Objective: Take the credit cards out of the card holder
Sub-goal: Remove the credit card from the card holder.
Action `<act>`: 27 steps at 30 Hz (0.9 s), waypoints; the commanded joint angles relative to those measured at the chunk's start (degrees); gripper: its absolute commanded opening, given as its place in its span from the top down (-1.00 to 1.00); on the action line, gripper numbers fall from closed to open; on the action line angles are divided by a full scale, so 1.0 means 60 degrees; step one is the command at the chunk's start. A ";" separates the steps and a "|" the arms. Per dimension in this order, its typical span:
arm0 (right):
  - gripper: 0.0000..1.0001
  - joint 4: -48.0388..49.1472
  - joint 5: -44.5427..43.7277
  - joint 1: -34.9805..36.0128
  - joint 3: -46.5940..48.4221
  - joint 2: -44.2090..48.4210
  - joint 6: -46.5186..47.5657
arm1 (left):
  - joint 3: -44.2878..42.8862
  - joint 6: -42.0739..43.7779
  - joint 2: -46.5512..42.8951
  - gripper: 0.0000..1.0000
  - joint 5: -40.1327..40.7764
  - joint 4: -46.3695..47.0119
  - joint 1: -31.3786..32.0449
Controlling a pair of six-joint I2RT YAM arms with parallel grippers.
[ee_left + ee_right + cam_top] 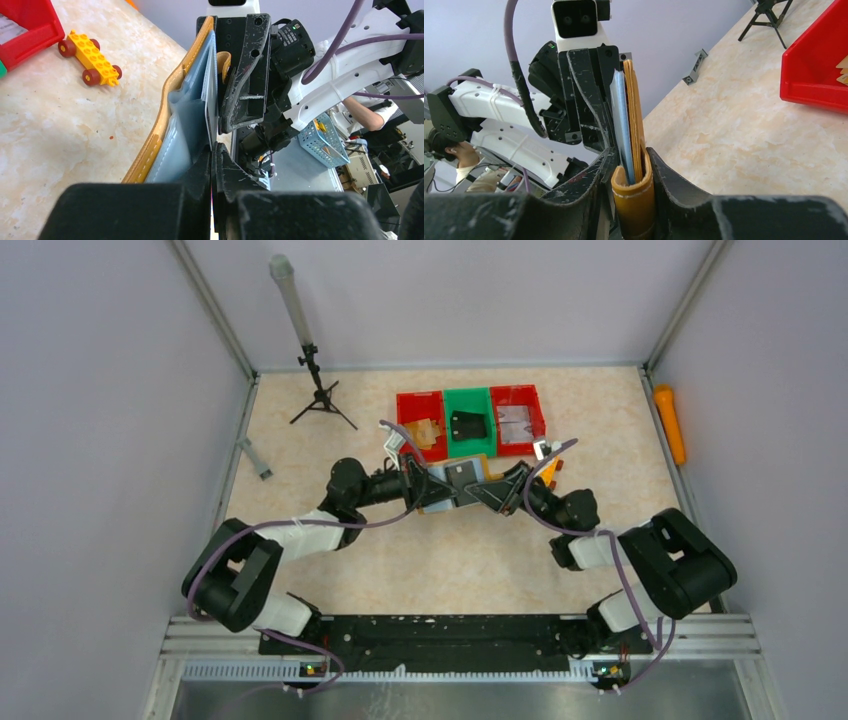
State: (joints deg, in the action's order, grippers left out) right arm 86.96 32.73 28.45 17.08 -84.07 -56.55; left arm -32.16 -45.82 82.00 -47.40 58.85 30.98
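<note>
The mustard-brown card holder (pixel 455 476) is held up off the table between both grippers, its grey lining showing. My right gripper (pixel 492 490) is around its folded leather edge (pixel 634 202), seen in the right wrist view (pixel 631 155). My left gripper (pixel 424 486) comes from the other side, and in the left wrist view (pixel 214 148) it is shut on a thin dark grey credit card (pixel 212 107) standing in the grey lining (pixel 185 130). A few tan cards (pixel 429 432) lie in the left red bin (pixel 408 405).
A green bin (pixel 469 398) holding a black object and a second red bin (pixel 517 395) stand beside the first one. An orange-yellow toy block (pixel 90 56) lies by the right arm. A small tripod (pixel 321 398) stands at the back left, and an orange cylinder (pixel 670 423) lies by the right wall.
</note>
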 commanded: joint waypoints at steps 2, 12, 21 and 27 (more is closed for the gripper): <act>0.42 0.1383 0.0207 0.0023 0.0202 0.0111 -0.0058 | 0.0051 -0.0063 -0.0300 1.00 -0.0203 0.0872 -0.0179; 0.48 0.1722 -0.0164 -0.0185 -0.0161 0.0434 -0.0088 | -0.0076 -0.0411 -0.0001 1.00 -0.0524 0.1082 -0.0289; 0.49 0.1928 -0.0272 -0.0398 -0.0365 0.0589 -0.0185 | -0.0169 -0.0508 0.0124 1.00 -0.0669 0.1119 -0.0305; 0.66 0.1951 -0.0346 -0.0434 -0.0415 0.0686 -0.0262 | -0.0195 -0.0494 0.0185 1.00 -0.0723 0.1076 -0.0301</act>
State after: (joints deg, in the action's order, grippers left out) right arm 87.02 31.46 26.44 14.63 -81.65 -57.71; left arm -32.12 -48.56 82.94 -50.39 61.36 29.39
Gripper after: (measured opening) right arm 0.212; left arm 0.005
